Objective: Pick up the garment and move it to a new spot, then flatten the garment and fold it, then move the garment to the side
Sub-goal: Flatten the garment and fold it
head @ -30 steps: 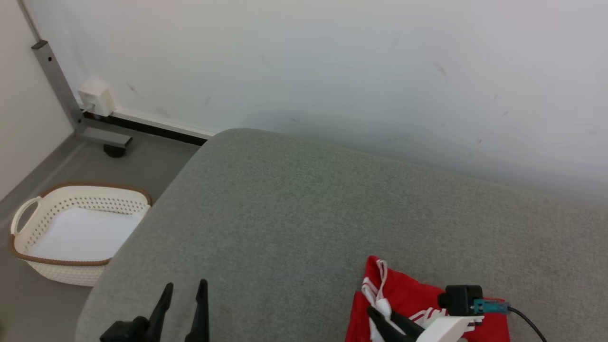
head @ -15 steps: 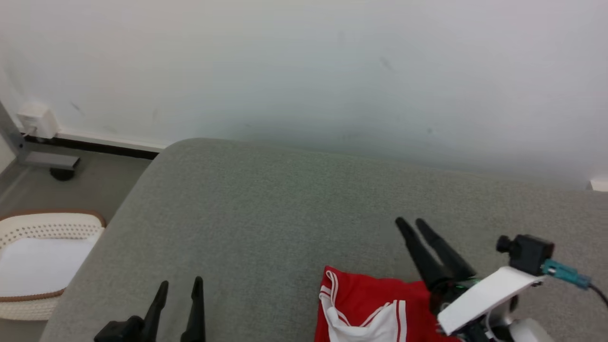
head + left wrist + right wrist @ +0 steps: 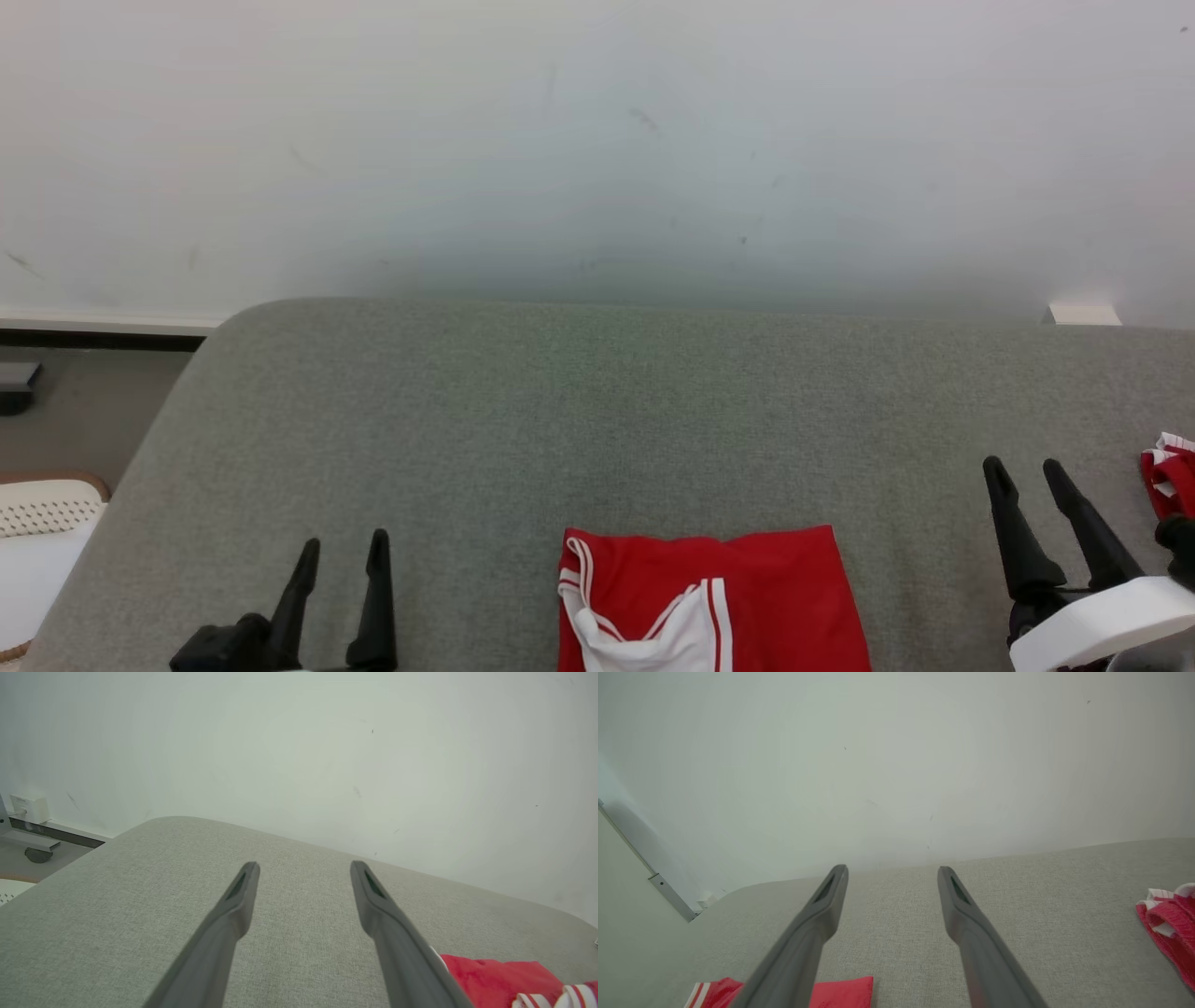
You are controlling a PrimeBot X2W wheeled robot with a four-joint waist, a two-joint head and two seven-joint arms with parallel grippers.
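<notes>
Grey woven-fabric cushioned surface with a rounded corner [image 3: 597, 401] carries a folded red garment with white striped trim [image 3: 784, 588] at near middle, and a crumpled red-and-white cloth [image 3: 1169, 474] well apart at the right edge.

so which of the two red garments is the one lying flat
The middle garment, low in the head view: flat with straight edges. The right-edge garment is bunched up.

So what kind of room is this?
Probably a plain room set up for folding laundry: a grey cloth-covered surface by a white wall, a red garment on it, a white basket on the floor.
</notes>
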